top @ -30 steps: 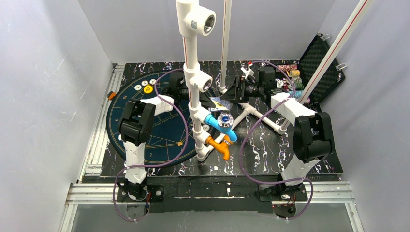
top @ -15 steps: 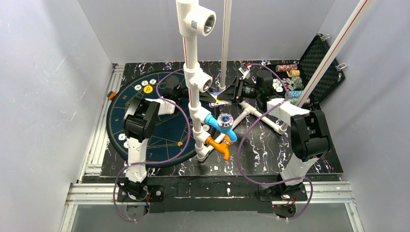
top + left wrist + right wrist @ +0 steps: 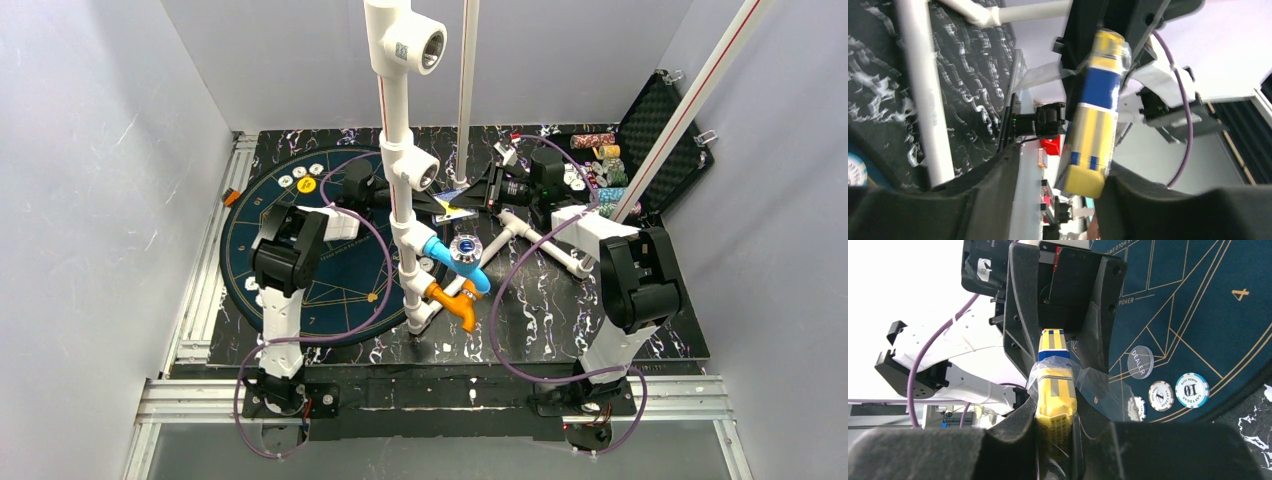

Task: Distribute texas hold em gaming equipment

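Arms are meeting nose to nose over the middle of the table, so quick rundown. The left arm (image 3: pixel 290 250) comes up from its base, folds at the elbow and pokes its forearm out to its right. The right arm (image 3: pixel 635 285) does the mirror thing, elbow up high, forearm running away from the base and to its left. Its right claw (image 3: pixel 1054 412) is pinched tight on one end of the card box (image 3: pixel 1053 385), a yellow and blue pack in loose clear wrap, held edge-on. The box's other end sits between the fingers of the left claw (image 3: pixel 1063 167), at a slant, but those fingers are spread: one looks like it touches the box, the other shows a clear gap. Below and to the right of the right claw, in its own camera, the poker felt (image 3: pixel 1198 300) has a dealer button (image 3: pixel 1140 361) and a few chips (image 3: pixel 1192 390) lying flat, well apart from the box. Behind the right claw's wrist the chip case (image 3: pixel 665 120) stands open. From above, the white pipe frame (image 3: pixel 400 150) hides part of the left claw.
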